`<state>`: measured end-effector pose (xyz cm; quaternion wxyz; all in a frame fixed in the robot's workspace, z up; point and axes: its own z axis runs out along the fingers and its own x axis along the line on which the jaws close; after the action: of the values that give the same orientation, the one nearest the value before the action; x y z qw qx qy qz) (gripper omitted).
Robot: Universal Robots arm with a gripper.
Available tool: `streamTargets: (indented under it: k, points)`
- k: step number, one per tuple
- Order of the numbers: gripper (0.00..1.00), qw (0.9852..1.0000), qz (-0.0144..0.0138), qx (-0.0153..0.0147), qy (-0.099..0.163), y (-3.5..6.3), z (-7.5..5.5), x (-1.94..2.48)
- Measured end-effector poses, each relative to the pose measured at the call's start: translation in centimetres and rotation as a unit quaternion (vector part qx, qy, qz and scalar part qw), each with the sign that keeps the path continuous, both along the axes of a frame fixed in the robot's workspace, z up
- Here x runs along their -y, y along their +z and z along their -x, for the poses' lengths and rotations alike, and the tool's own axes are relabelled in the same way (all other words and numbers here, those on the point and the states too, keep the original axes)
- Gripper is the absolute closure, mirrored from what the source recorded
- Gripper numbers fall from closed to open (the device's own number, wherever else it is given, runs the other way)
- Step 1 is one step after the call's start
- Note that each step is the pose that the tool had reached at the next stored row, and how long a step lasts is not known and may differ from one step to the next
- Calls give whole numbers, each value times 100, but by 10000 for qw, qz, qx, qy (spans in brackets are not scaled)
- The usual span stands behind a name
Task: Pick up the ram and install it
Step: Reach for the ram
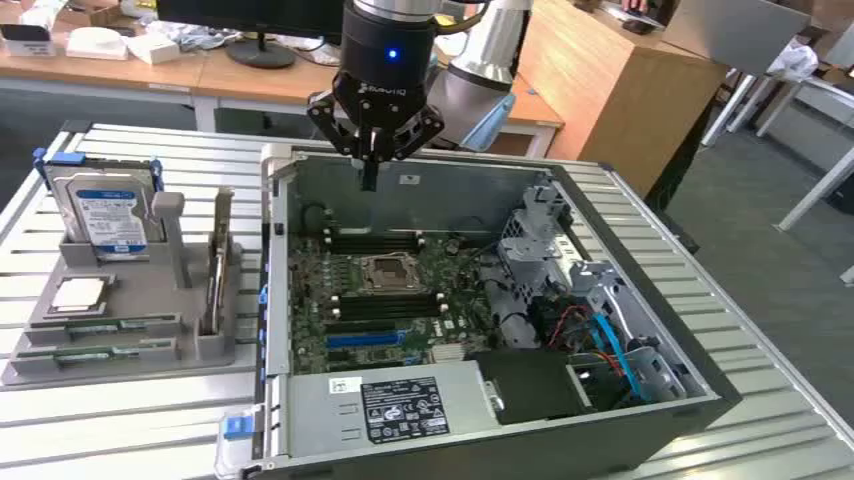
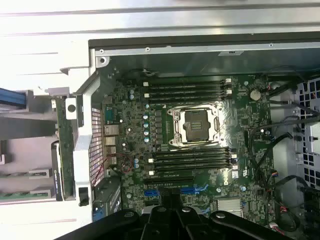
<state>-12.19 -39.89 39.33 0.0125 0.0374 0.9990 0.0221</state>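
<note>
Slatted counter (image 1: 147, 150) carries open computer case (image 1: 454, 185), lid off so motherboard (image 1: 314, 300) lies exposed from above; grey holder (image 1: 147, 365) sits just beside case on exterior view's left, presenting parts for grasping; ram (image 1: 220, 250) stands on edge in holder slot, top edge free, likely so fingers can pinch it; end effector (image 1: 370, 175) hangs over case's rear wall, well apart from ram, jaws fully closed, nothing held; memory slots (image 1: 387, 305) flanking processor socket (image 1: 390, 270) look empty; install not yet done.
</note>
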Motion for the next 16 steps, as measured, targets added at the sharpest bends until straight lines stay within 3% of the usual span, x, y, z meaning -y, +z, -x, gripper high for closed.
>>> streamTargets:
  k: [16]
  points:
    - [90, 10000, 0, 0, 0, 0, 44, 0]
